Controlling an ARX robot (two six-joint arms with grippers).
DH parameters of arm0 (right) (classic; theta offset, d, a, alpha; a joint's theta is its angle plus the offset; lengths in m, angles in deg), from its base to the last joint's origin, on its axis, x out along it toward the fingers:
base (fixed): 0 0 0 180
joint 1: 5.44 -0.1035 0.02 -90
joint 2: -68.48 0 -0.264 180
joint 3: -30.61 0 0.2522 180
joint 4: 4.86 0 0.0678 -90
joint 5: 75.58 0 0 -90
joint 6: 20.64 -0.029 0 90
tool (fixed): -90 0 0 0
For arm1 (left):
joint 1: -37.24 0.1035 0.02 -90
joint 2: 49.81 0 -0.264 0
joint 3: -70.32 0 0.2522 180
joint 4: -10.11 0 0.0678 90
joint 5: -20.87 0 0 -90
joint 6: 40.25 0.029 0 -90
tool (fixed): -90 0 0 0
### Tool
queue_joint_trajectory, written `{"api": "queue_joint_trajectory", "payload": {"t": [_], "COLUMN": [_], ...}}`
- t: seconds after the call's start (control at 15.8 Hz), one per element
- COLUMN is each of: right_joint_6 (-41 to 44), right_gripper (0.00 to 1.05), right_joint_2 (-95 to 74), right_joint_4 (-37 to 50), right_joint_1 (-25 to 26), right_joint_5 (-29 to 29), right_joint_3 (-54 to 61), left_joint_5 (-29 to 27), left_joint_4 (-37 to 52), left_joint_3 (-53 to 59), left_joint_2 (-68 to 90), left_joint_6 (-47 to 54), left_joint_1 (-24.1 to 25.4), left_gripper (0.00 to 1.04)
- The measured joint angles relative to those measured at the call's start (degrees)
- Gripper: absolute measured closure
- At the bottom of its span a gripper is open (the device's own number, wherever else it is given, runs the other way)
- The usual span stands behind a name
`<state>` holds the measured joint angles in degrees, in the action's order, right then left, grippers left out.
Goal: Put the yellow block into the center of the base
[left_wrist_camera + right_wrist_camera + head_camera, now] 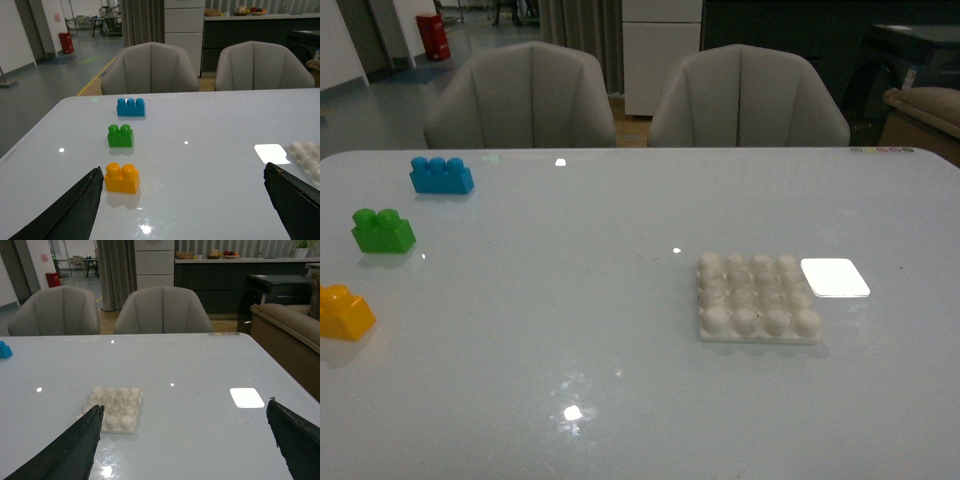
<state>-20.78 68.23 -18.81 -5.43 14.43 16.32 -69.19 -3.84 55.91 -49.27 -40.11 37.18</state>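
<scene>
The yellow block (344, 312) lies at the table's left edge in the front view; the left wrist view shows the same yellow block (121, 178) just past one finger. My left gripper (182, 200) is open, its fingers wide apart, nothing between them. The off-white studded base (757, 297) rests right of the table's middle. The base (114, 407) also shows in the right wrist view, by one finger of my open right gripper (184, 440). Neither arm appears in the front view.
A green two-stud brick (383, 230) and a blue three-stud brick (441, 175) sit in a row beyond the yellow one. Two grey chairs (525, 97) stand behind the far table edge. A bright light patch (835, 277) reflects beside the base.
</scene>
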Motion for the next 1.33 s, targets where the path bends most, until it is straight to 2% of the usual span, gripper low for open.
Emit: {"api": "queue_joint_trajectory", "payload": {"t": [0.76,0.82,0.88,1.01,1.07,1.33], "right_joint_6": [0.0,0.6,2.9,6.7,7.8,10.1], "right_gripper": [0.06,0.06,0.06,0.06,0.06,0.06], "right_joint_2": [0.0,-0.4,-4.4,-15.4,-20.4,-37.2], "right_joint_4": [0.0,-1.8,-4.6,2.5,7.3,20.2], "right_joint_1": [0.0,-0.5,-2.5,0.6,3.0,3.7], "right_joint_5": [0.0,-1.9,-8.5,-11.5,-10.7,-5.7], "right_joint_3": [0.0,-0.4,-2.3,-6.8,-9.7,-18.4], "left_joint_5": [0.0,0.0,0.0,0.1,0.0,0.0], "left_joint_4": [0.0,0.0,0.0,0.1,0.0,0.0], "left_joint_3": [0.0,0.0,0.0,0.0,0.0,0.0], "left_joint_2": [0.0,0.0,0.0,0.0,0.0,0.0], "left_joint_6": [0.0,0.0,0.0,0.0,0.0,0.0], "left_joint_1": [0.0,0.0,0.0,0.0,0.0,0.0], "left_gripper": [0.07,0.07,0.07,0.07,0.07,0.07]}}
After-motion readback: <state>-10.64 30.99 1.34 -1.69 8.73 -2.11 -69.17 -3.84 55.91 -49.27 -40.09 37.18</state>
